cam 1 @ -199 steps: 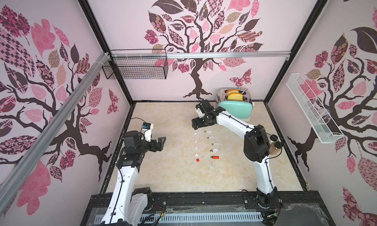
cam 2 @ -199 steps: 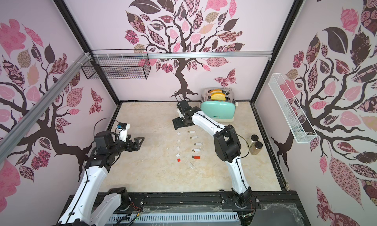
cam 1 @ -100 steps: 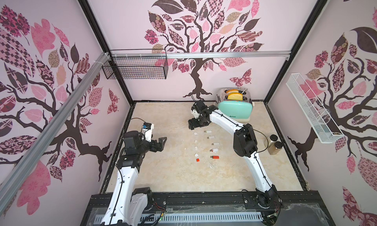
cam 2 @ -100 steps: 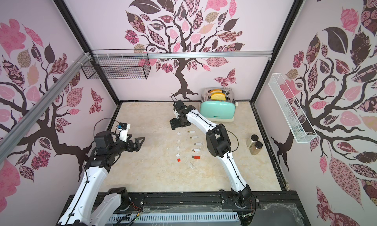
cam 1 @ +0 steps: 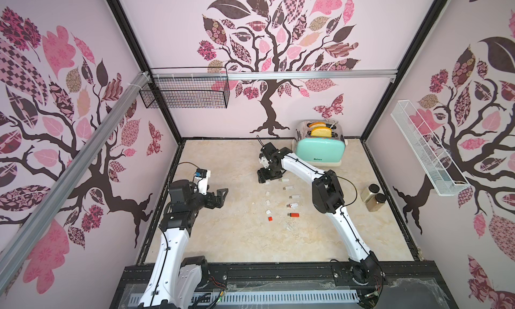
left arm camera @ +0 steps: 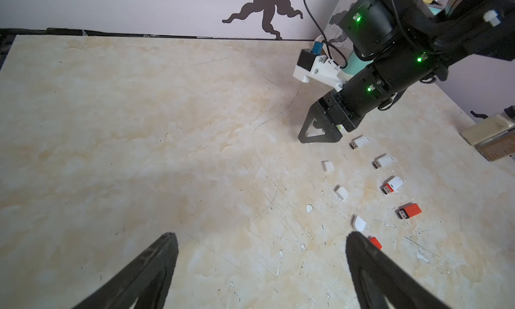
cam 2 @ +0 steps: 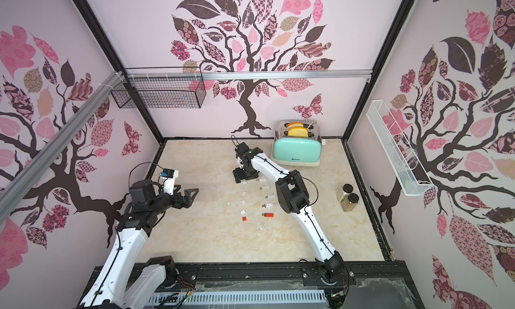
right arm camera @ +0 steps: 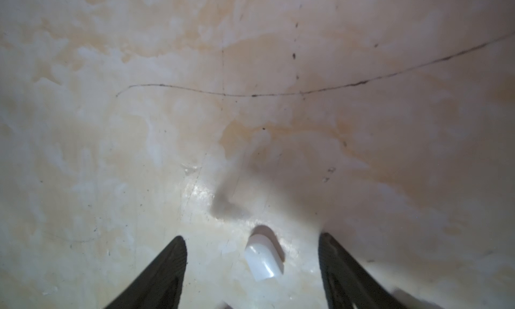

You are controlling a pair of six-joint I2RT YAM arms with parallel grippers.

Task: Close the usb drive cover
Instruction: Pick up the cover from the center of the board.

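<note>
— Since the table (cam 1: 217, 238) holds so much, where is the work?

— Off the near corner of the toaster (cam 1: 320, 152), on the robot's left side of it. The right gripper (cam 1: 267, 178) sits low at the tabletop there, which looks to me like a pick-up. The left gripper (left arm camera: 261, 235) hangs well away from the toaster, jaws spread wide and empty.

— Anything in the way?

— The two spice jars (cam 1: 372, 200) off the toaster's other corner are well clear. The row of uncapped drives (left arm camera: 384, 161) runs from the toaster toward the robot's base. Its first white drive (left arm camera: 360, 141) lies just beside the right jaws and could get nudged.

— And the cover?

— A small white cap (right arm camera: 262, 258) lies between the right jaws, which stand apart and do not touch it. Next, they should pinch it squarely, lift it, then line its open end up with that drive's plug.
</note>
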